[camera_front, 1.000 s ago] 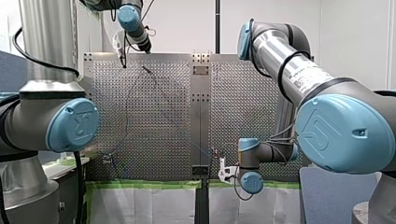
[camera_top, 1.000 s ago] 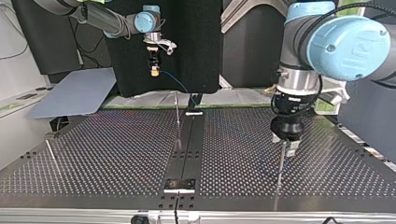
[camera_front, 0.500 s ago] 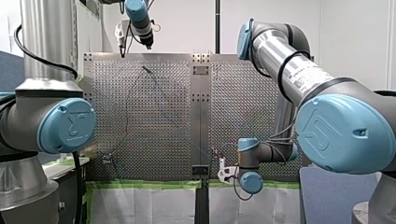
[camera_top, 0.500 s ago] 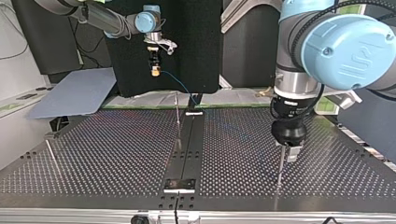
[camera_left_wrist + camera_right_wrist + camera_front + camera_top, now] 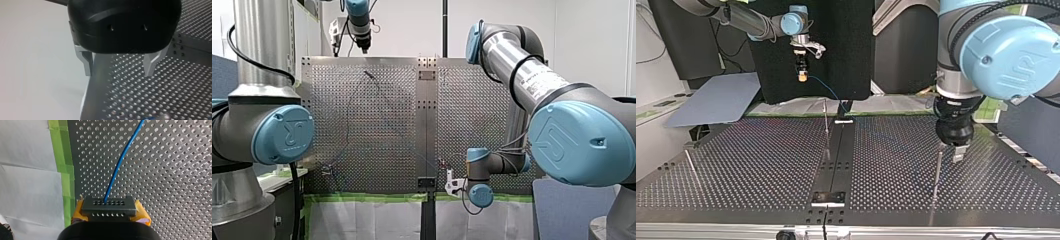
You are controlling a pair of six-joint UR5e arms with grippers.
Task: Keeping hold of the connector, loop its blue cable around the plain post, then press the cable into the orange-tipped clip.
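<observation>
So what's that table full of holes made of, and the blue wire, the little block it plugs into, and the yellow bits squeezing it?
Table: bare metal by its look, silvery, dull sheen, punched holes. Blue cable: smooth sheath, probably plastic. Connector: dark grey, matte, rows of tiny holes; plastic or metal, hard to tell. Yellow pads on the right gripper: soft-looking, perhaps rubber or tape.

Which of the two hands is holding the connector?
My right hand, its yellow pads clamped on the dark connector; my left hand hangs open and empty.
</observation>
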